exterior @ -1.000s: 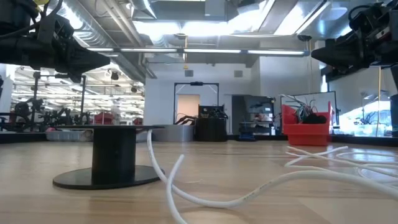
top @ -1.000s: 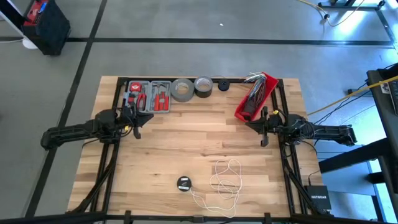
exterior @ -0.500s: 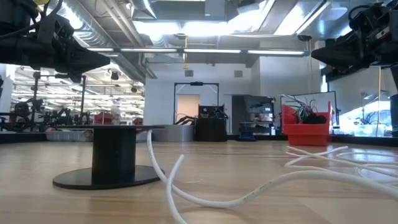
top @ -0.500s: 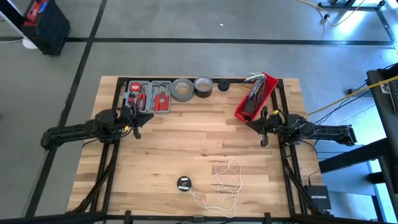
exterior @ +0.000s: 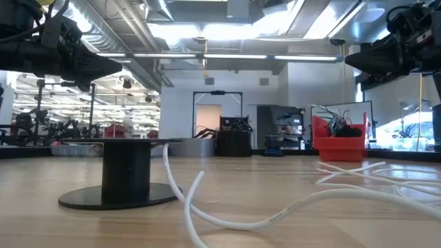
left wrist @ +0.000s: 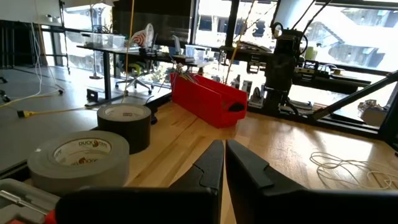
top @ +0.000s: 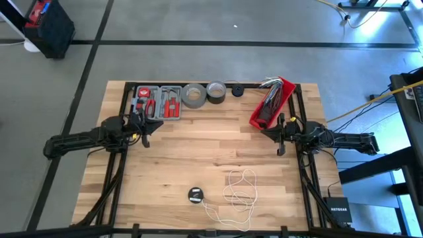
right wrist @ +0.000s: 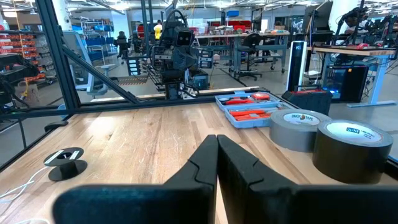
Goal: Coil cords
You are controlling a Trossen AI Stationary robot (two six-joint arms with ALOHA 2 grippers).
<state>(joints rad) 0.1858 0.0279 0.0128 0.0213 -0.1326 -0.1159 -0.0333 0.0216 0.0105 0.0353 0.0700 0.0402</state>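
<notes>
Stage: nothing coiled yet, judging by the loose cord and both arms parked clear of it.
Left gripper [top: 144,127]: raised over the table's left side, near the tool tray [top: 158,101]; fingers [left wrist: 209,167] together, holding nothing.
Right gripper [top: 279,133]: raised over the right side, just beside the red bin [top: 271,102]; fingers [right wrist: 205,158] together, holding nothing.
White cord [top: 239,194]: sprawled in slack, overlapping loops on the near part of the table, right of centre, well apart from both grippers.
Puck [top: 195,195]: black, round, flat on the wood just left of the loops; a thin run of cord leads toward it. In the low view stands up like a small spool on a disc [exterior: 126,176], cord curving away past it.
Dark cord: not made out anywhere.
Tape rolls [top: 194,95]: grey and black, set along the far edge by the tray, out of the working area, likely deliberately.
Why so placed: cord and puck lie in open wood between the arms, reachable from either side.
Next, probably: open one gripper and descend to the puck or a loop; thin floppy cord may slip from a pinch.
</notes>
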